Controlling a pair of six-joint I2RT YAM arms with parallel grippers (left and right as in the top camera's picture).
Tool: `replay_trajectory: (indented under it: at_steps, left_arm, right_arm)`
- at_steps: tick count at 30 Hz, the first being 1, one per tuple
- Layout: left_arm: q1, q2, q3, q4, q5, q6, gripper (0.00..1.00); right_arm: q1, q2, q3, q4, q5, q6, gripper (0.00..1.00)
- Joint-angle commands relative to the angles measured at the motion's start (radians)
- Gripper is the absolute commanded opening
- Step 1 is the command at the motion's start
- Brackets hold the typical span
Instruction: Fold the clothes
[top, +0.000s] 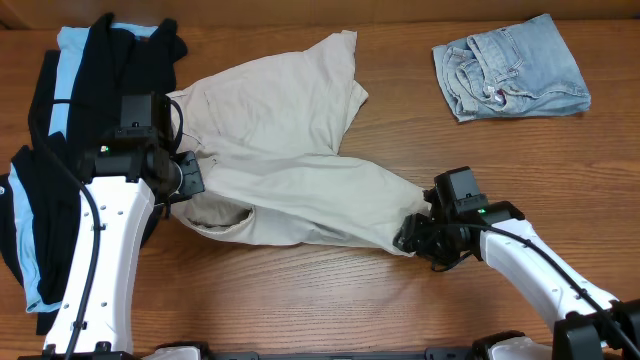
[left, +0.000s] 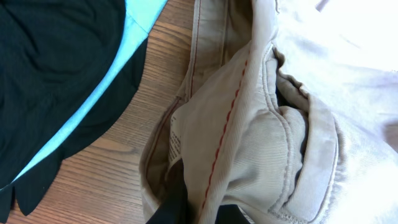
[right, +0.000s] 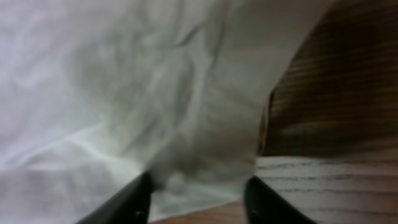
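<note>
Large beige khaki shorts (top: 285, 135) lie spread across the middle of the table. My left gripper (top: 190, 178) is at their waistband on the left. In the left wrist view it (left: 208, 210) is shut on a fold of waistband (left: 217, 143) with red stitching. At the right leg hem, my right gripper (top: 410, 238) is open. Its fingers (right: 140, 200) stand apart with the hem (right: 205, 180) between them. Light-blue denim shorts (top: 510, 65) lie folded at the back right. A black garment with light-blue panels (top: 125, 55) lies at the left.
The black garment (left: 56, 74) sits just left of the waistband and runs down the table's left side under my left arm. Bare wood (top: 300, 300) shows in front of the khaki shorts and between them and the denim shorts.
</note>
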Motion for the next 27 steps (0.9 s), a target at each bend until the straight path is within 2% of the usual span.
replay_trajectory:
  at_steps: [1,2,4,9,13,20,27]
  left_arm:
    - [0.006,-0.001,0.031,0.005,0.006,0.015,0.04]
    - [0.006,-0.001,0.031,0.005,0.006,0.015,0.04]
    - [0.006,-0.001,0.031,0.005,0.006,0.015,0.04]
    - [0.006,-0.001,0.031,0.01,0.008,0.014,0.04]
    - [0.006,-0.001,0.031,0.028,0.01,0.014,0.04]
    - [0.006,0.003,0.017,0.094,0.018,0.011,0.04]
    - [0.005,0.054,-0.017,0.196,0.061,0.011,0.04]
  right_arm:
    - [0.005,0.006,-0.01,0.04,0.018,0.032,0.21]
    - [0.005,0.005,-0.006,0.044,0.017,0.035,0.12]
    - [0.003,0.002,0.017,0.034,0.012,0.034,0.04]
    - [0.003,-0.016,0.165,-0.051,0.011,0.002,0.04]
    - [0.003,-0.015,0.296,-0.039,0.077,-0.018,0.04]
    - [-0.001,0.009,0.346,0.206,0.275,-0.019,0.04]
    - [-0.004,0.185,0.346,0.409,0.292,-0.043,0.04]
